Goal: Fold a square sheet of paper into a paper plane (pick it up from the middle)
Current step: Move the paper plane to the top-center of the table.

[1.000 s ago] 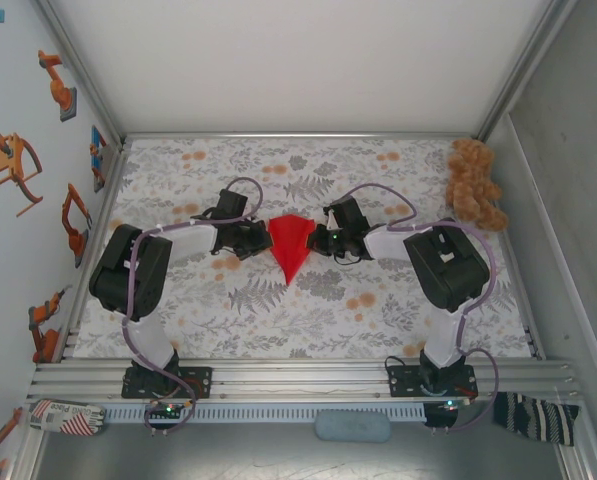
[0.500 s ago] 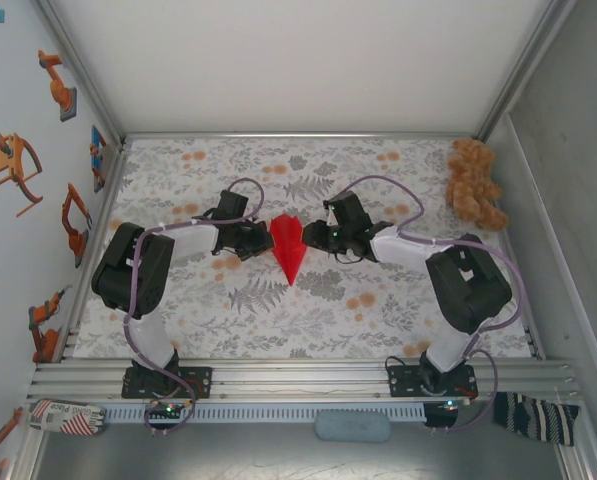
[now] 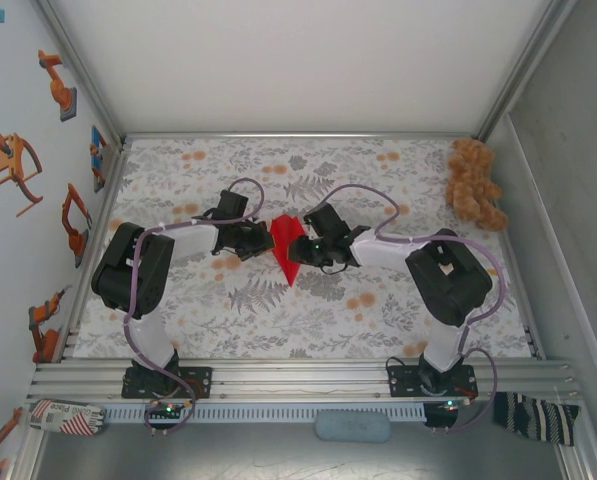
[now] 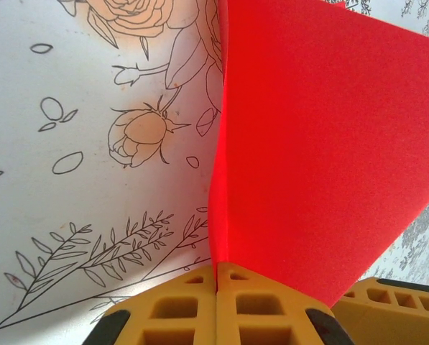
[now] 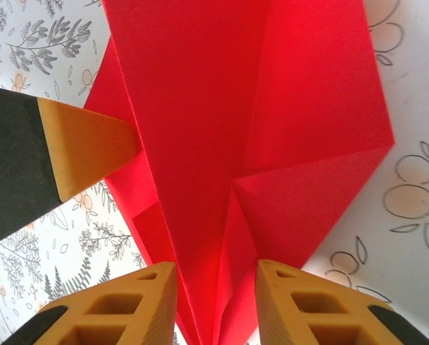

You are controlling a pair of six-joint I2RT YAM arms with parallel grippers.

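- Red paper plane [image 3: 287,245] lies mid-bench [image 3: 398,320], its sharp tip towards the arm bases, between the two arms.
- Left gripper [image 4: 216,269] is pressed together, pinching the plane's left edge.
- Right gripper [image 5: 215,287] has swung in from the right and its jaws have parted; they now straddle the centre crease.
- The folding looks nearly done; a pinch along the crease seems likely next.

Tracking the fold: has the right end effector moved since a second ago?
Yes: right end effector moved left, away from the teddy bear, onto the paper plane.
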